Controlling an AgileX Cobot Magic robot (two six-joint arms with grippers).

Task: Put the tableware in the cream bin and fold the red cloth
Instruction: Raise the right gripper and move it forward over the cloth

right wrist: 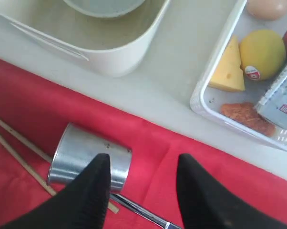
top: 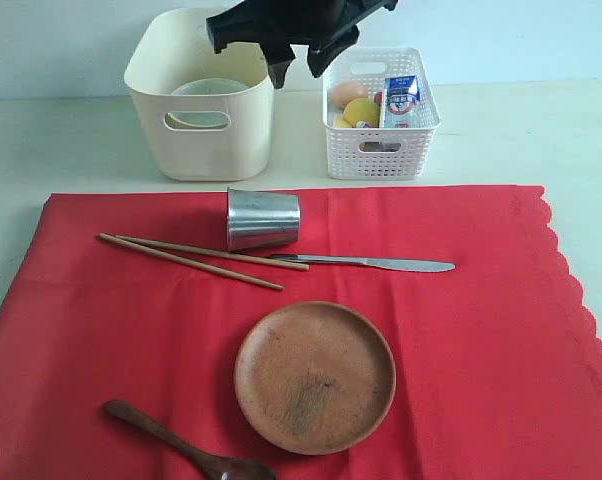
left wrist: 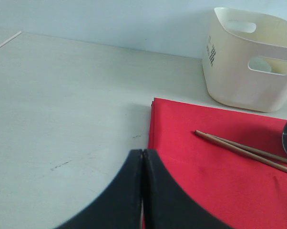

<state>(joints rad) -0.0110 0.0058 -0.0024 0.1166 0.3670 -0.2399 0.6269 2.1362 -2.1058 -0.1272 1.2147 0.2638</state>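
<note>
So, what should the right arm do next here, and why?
Probably lower the open right gripper onto the shiny steel tumbler lying on its side on the large red cloth. The gripper hangs above it, and the pale bowl is already in the tall cream plastic bin.

The spoon (top: 166, 437) runs off the bottom edge. The bin (top: 211, 155) wall hides most of the bowl (top: 213, 88). The cloth (top: 481, 330) is cut off at the bottom. The carton (top: 401, 95) print is too small to read
</note>
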